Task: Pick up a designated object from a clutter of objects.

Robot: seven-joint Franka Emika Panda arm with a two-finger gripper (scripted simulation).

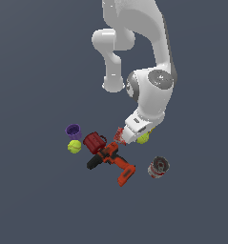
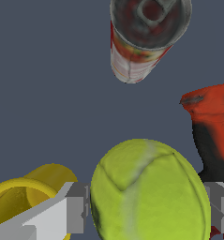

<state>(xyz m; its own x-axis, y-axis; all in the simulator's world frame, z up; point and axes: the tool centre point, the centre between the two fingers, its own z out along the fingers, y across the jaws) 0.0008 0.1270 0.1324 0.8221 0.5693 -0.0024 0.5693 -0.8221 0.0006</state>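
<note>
Around the yellow-green tennis ball: yellow plastic cup and orange-and-black power drill flank closely; silver can stands apart across bare floor.

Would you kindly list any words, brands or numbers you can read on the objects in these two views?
None can be read.
Can: red-and-white label, print too blurred to read.
Drill: no markings legible.
Tennis ball between the gripper fingers: only pale seam lines, no lettering.

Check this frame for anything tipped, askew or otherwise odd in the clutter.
The yellow cup stands upright beside the tennis ball, its mouth facing up. The power drill lies flat on its side. The silver can appears to stand upright and apart. The gripper has its fingers either side of the ball. Nothing looks spilled or damaged.
</note>
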